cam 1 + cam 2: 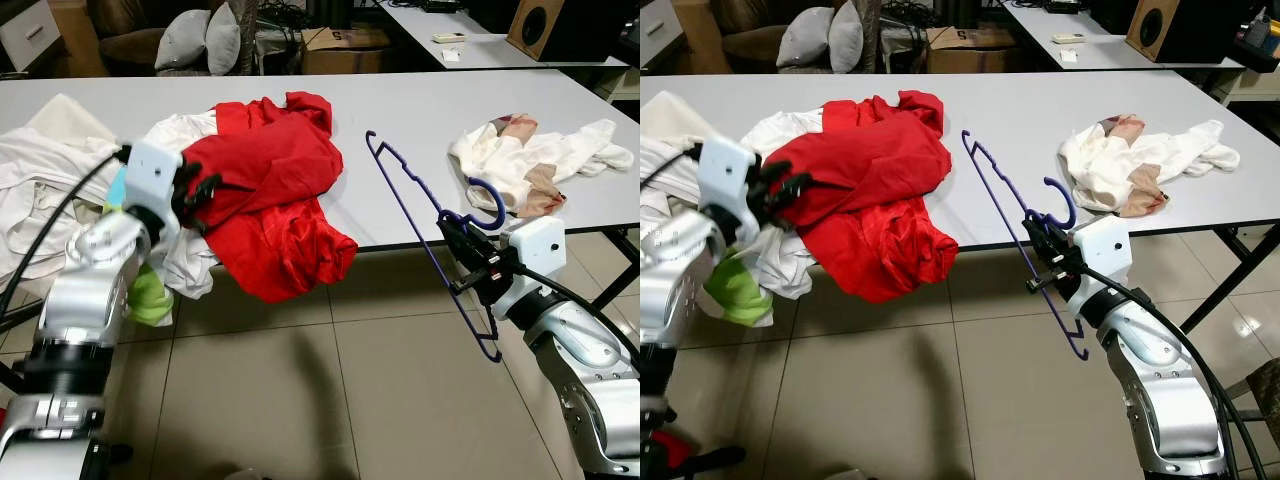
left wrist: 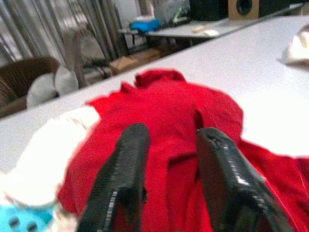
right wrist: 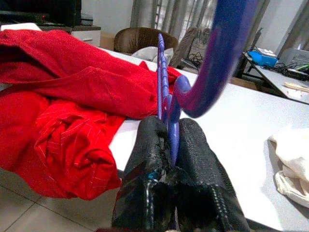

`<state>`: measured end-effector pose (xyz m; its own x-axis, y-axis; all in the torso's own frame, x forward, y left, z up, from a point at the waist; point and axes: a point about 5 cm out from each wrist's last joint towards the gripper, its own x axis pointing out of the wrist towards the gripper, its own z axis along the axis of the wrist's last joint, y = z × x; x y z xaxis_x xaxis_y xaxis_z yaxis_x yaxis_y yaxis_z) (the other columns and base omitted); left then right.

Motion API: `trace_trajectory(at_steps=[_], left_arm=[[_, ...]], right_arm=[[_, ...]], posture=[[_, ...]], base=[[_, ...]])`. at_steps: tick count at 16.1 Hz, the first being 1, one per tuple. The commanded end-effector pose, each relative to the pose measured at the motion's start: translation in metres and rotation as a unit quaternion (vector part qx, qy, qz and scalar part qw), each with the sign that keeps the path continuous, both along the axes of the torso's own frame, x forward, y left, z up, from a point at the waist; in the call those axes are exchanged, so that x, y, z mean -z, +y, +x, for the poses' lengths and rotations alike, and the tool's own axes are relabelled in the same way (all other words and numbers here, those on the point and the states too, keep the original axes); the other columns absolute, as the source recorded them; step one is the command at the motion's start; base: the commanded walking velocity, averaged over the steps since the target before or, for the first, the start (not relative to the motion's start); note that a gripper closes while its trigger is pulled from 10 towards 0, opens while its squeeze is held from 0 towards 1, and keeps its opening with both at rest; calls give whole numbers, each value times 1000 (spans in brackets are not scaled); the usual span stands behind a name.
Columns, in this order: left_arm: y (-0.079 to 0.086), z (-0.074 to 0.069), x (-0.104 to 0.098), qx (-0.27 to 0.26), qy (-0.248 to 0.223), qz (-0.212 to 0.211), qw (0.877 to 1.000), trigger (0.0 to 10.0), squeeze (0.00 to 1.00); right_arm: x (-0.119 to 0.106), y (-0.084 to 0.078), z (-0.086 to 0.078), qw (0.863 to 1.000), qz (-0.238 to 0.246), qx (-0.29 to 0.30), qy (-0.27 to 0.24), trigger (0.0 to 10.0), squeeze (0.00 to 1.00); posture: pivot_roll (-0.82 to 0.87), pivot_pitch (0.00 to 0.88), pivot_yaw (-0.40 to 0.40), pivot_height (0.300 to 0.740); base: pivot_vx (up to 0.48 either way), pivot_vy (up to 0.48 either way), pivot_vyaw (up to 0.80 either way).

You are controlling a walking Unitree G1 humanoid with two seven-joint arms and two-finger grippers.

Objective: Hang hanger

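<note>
The left wrist view was blurred throughout; the red garment [image 2: 169, 145] was smeared, and background shelves could not be read. The white clothes pile [image 1: 40, 190] was cut by the frame's left edge. The purple hanger [image 3: 166, 96] hook was cropped at the top of the right wrist view.

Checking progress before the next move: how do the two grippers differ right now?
The right gripper is shut on the purple hanger by the table edge; the left gripper is open, holding nothing. The left reaches at the red garment; the right is apart from it. Both have black fingers.
</note>
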<state>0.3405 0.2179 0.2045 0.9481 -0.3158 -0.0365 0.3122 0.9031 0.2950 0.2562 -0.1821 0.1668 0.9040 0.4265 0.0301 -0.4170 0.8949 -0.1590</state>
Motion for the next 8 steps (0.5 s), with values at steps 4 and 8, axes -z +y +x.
trace_trajectory(at_steps=[4,8], left_arm=[[-26,20,-18,67,-27,64,995,10000,1000],[-55,48,7,69,-1,149,986,10000,667]], right_arm=[[-5,-1,1,1000,-9,1,-14,10000,0],[0,-1,2,999,-36,13,-3,10000,0]], posture=[[-67,0,-2,740],[-92,0,17,740]], base=[[0,0,0],[0,0,0]])
